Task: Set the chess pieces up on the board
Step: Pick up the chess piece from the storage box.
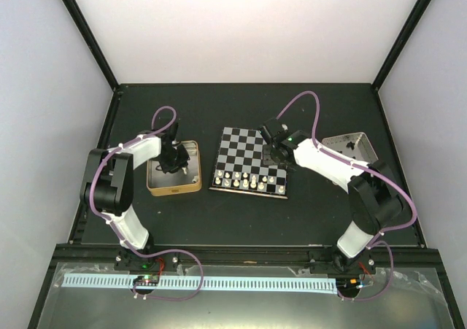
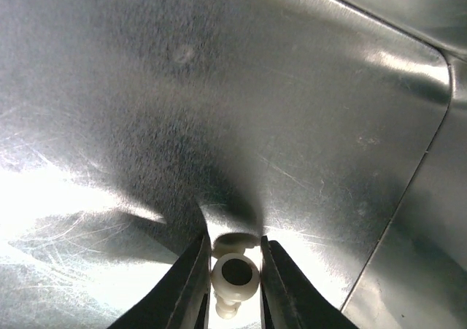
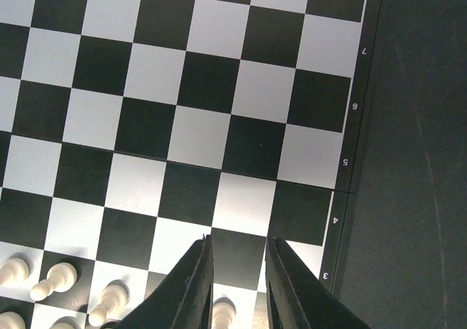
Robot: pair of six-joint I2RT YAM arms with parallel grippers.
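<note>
The board [image 1: 252, 145] lies mid-table, with a row of cream-white chess pieces [image 1: 248, 180] along its near edge. My left gripper [image 1: 175, 164] reaches down into the gold-sided tin [image 1: 173, 191]. In the left wrist view its jaws [image 2: 233, 238] are closing around a white piece [image 2: 235, 274] that lies on the tin's shiny floor, base toward the camera. My right gripper [image 1: 278, 154] hovers over the board's right side. In the right wrist view it [image 3: 238, 239] is open above the board [image 3: 204, 81], and a white pawn [image 3: 222, 315] stands below the gap, narrower than it.
A pinkish-silver tin [image 1: 350, 146] sits at the right of the board, with small dark things inside. More white pawns [image 3: 58, 278] stand on the near rows, left of my right gripper. The tin's wall [image 2: 438, 161] rises close on the left gripper's right.
</note>
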